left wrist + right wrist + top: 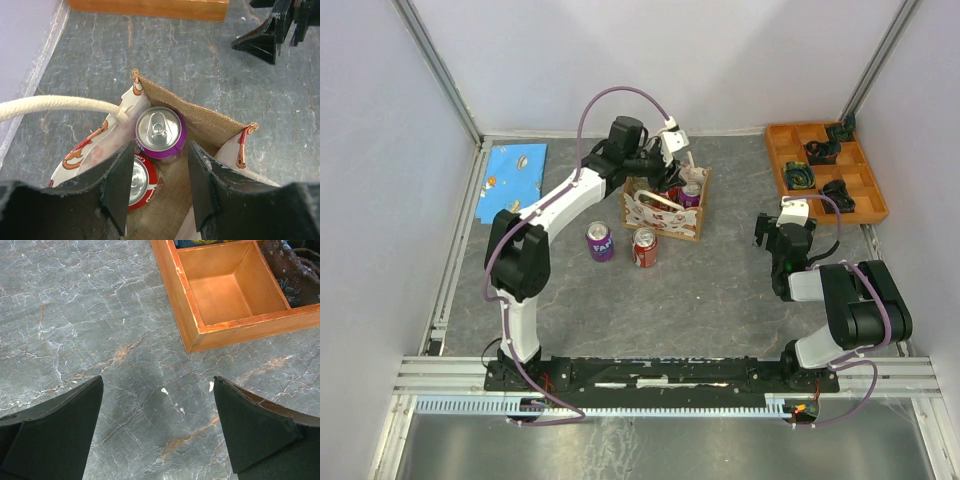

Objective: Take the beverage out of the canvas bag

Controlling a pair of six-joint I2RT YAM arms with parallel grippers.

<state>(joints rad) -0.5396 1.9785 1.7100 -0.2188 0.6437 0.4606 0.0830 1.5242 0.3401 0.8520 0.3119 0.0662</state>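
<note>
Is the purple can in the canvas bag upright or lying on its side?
Upright. The purple can shows its round silver top facing up, inside the canvas bag.

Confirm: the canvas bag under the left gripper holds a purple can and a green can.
Wrong colour: beside the purple can in the canvas bag under the left gripper sits a red can, not green. The left wrist view shows it.

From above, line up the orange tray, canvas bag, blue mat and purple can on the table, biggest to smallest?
1. Orange tray
2. Canvas bag and blue mat, too alike to rank
3. Purple can, smallest
</note>
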